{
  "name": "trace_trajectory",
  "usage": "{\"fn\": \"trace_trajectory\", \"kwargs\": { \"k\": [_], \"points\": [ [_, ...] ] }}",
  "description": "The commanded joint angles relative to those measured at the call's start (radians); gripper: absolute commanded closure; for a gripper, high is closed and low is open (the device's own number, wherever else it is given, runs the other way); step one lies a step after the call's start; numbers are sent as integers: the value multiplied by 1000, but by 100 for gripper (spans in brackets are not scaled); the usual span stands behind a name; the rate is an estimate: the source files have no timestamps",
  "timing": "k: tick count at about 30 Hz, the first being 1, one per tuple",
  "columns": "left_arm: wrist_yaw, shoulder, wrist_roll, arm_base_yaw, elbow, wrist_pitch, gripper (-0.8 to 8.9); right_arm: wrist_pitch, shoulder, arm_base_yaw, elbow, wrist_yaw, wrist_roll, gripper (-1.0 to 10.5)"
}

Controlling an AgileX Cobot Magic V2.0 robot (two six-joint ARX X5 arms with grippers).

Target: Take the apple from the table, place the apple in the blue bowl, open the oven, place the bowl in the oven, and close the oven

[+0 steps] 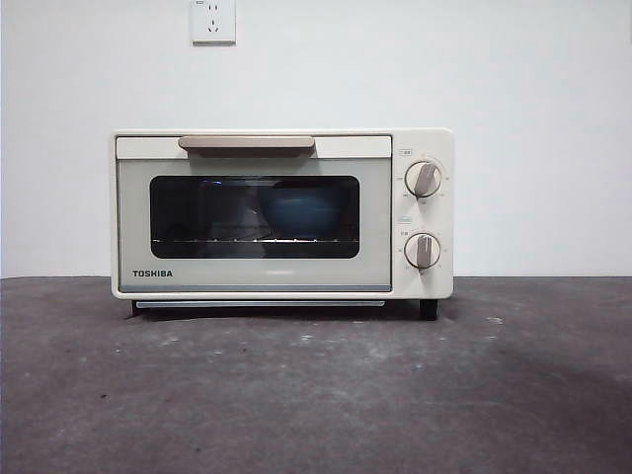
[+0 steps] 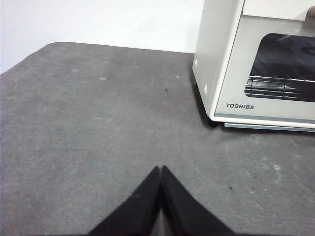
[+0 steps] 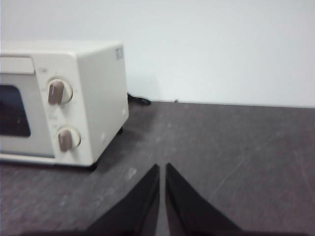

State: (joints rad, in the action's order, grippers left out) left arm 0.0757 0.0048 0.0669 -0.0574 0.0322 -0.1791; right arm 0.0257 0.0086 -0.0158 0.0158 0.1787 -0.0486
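Note:
The cream-white TOSHIBA oven (image 1: 281,212) stands on the dark grey table (image 1: 316,395) with its door closed. Through the dark glass I see the blue bowl (image 1: 301,210) on the wire rack inside. The apple is hidden from view. My left gripper (image 2: 161,168) is shut and holds nothing, hovering over the table some way from the oven's (image 2: 256,64) TOSHIBA-logo corner. On the knob side of the oven (image 3: 61,101), my right gripper (image 3: 162,166) is also shut and empty. Neither gripper shows in the front view.
A white wall with a power socket (image 1: 212,20) rises behind the oven. A black cable (image 3: 138,100) runs behind the oven's knob-side corner. The table's far rounded corner (image 2: 49,45) shows in the left wrist view.

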Motion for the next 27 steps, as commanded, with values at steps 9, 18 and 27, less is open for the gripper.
{"fn": "trace_trajectory", "kwargs": {
  "k": [9, 18, 27],
  "points": [
    [-2, -2, 3, -2, -21, -8, 806, -181, -5, 68, -6, -4, -19, 942],
    [-2, -2, 3, -2, -21, -8, 806, -184, -5, 68, -5, 3, -51, 942],
    [-2, -2, 3, -2, -21, -8, 806, -184, -5, 68, -5, 3, -51, 942]
  ]
}}
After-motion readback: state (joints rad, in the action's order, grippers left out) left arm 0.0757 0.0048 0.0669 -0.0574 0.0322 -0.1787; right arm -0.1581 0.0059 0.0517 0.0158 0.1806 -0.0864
